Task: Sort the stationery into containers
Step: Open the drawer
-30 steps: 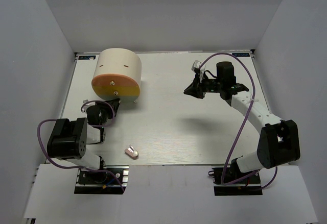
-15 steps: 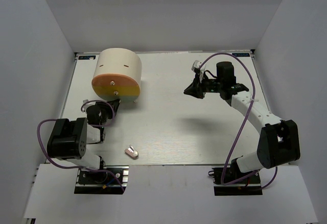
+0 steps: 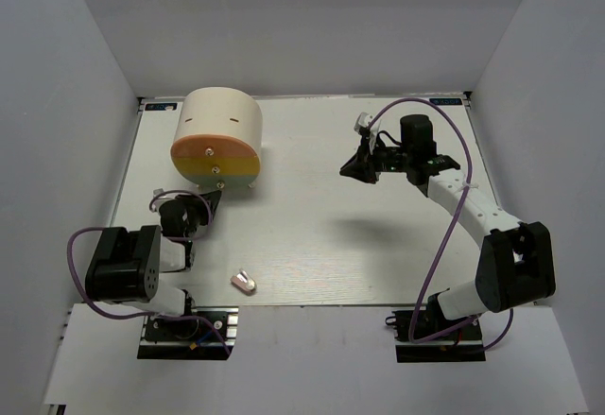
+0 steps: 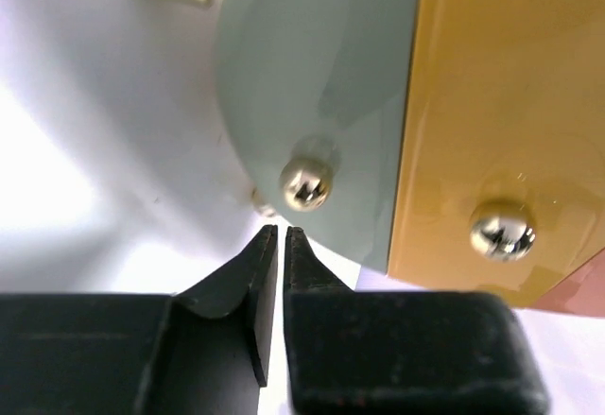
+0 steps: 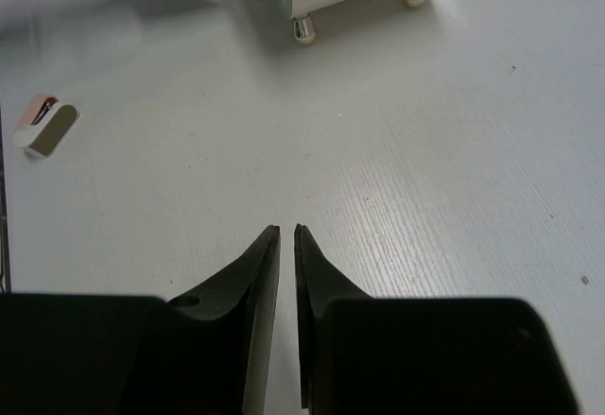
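A: Top external view: the cream box stands far-left on the bench; the eraser lies well apart, nearer.

B: Empty and nearly shut: right jaws, left jaws. The left jaws sit just under a drawer knob; closed, they could shove the box.

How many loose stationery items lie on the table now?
1. The eraser lies near the table's front edge, left of centre. Others may be hidden in the box.

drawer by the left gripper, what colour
Drawer front is pale grey-green, silver knob; best in left wrist view.
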`<action>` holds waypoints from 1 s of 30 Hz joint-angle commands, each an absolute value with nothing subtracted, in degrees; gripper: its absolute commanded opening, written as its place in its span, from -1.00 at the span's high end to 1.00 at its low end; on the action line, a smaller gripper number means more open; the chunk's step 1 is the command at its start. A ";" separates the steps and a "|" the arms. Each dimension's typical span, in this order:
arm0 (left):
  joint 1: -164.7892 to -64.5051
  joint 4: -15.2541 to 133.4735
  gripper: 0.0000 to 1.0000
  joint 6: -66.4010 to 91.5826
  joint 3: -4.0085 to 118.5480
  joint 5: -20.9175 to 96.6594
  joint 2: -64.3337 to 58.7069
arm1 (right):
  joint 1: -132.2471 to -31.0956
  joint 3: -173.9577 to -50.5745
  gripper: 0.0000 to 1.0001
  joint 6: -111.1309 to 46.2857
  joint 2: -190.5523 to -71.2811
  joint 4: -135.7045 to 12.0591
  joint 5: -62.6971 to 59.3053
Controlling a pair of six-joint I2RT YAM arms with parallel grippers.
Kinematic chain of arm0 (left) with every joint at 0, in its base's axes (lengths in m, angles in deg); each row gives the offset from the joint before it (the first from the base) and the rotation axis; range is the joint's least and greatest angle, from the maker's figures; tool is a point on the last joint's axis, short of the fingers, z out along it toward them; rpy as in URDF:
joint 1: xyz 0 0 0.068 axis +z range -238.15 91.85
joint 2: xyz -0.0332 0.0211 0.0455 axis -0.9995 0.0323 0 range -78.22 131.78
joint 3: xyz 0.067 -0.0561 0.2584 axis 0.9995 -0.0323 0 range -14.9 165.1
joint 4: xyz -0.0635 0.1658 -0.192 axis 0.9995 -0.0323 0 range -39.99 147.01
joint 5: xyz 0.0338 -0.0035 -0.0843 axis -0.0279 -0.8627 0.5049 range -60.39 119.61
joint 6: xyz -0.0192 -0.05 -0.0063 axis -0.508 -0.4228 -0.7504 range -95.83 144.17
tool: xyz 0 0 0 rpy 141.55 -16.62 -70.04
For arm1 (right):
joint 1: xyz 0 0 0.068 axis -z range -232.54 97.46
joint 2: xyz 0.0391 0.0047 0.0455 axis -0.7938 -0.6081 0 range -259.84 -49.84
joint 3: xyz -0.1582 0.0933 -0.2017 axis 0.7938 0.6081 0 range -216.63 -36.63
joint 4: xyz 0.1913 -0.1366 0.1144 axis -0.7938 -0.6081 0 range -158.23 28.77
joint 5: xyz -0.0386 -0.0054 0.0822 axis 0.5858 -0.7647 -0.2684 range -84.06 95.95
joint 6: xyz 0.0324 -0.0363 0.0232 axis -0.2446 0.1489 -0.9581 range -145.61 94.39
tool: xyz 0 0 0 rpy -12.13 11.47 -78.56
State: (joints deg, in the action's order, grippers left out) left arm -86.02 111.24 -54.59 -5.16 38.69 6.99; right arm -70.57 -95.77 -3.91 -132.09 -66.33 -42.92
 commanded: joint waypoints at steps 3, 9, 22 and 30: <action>-86.13 111.50 0.26 -53.00 -6.73 39.45 4.05 | -70.39 -95.69 0.65 -2.93 -132.72 -66.32 -44.77; -86.13 112.20 -0.11 -53.00 -5.41 39.45 5.18 | -70.39 -95.78 0.62 -2.76 -132.63 -66.67 -44.59; -86.13 114.22 0.07 -53.00 0.13 39.45 13.27 | -70.39 -95.96 0.62 -1.26 -132.28 -68.52 -43.80; -86.13 120.89 0.15 -52.47 0.22 38.93 17.66 | -70.39 -96.40 0.62 -1.17 -132.81 -68.87 -43.54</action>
